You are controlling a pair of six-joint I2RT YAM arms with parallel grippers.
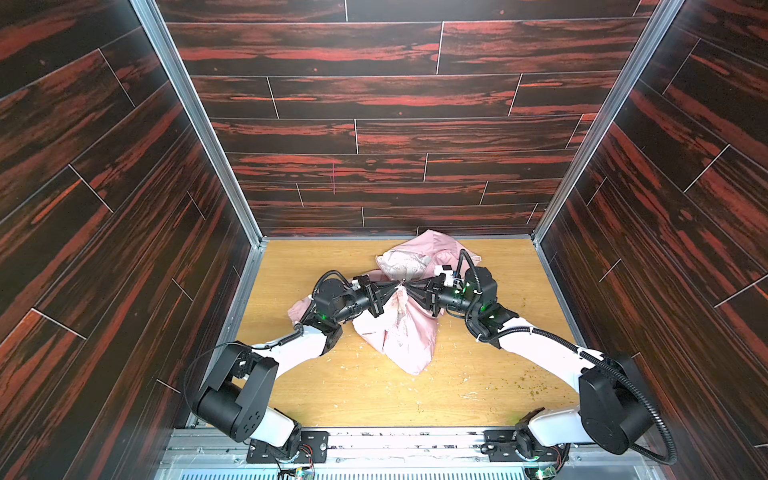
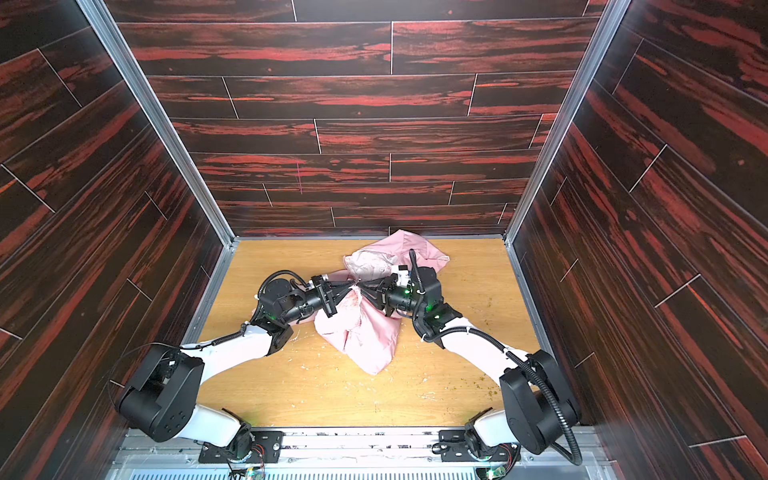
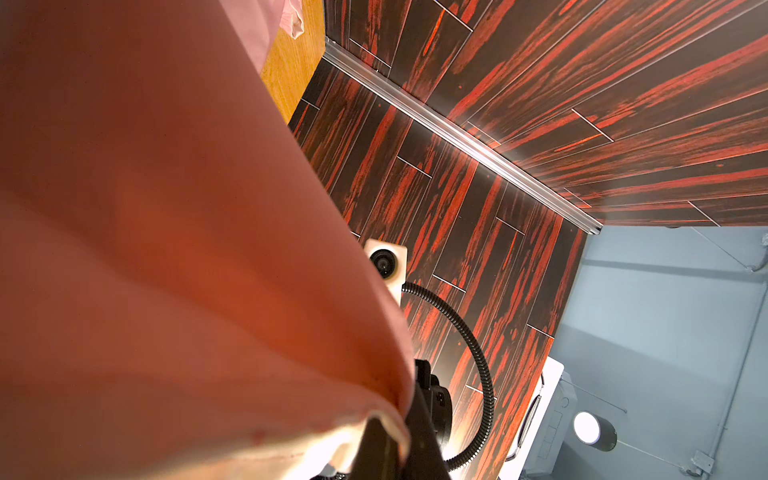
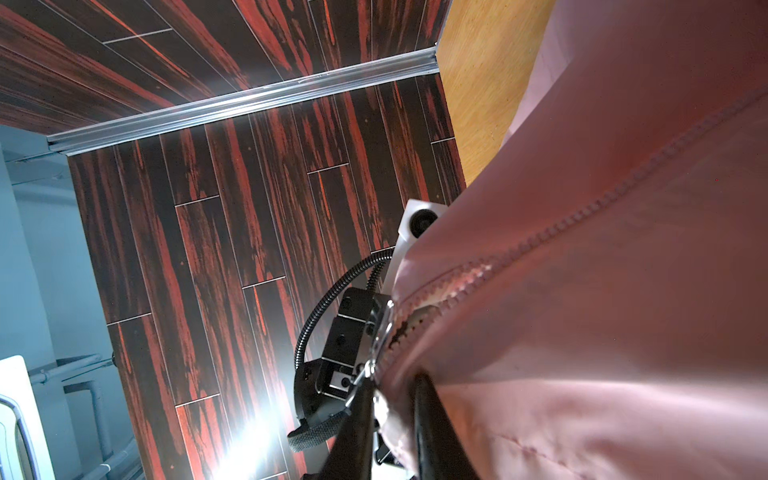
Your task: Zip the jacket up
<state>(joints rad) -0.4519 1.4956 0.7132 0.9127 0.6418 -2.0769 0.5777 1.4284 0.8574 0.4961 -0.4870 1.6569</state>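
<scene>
Roughly, jacket (image 1: 409, 336) runs near-to-far; paler lining (image 1: 401, 264) far

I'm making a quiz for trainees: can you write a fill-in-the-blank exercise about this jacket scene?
1. The jacket is ___ in colour.
2. Part of it rests on a table of ___.
3. The left claw and right claw meet at its ___.
4. The walls are dark with ___ streaks.
Missing words: pink, wood, zipper, red.

Crumbs (image 1: 536, 388) are lying scattered over the wooden tabletop (image 1: 374, 399). Dark red-streaked plank walls (image 1: 395, 99) are closing it in on three sides.
</scene>
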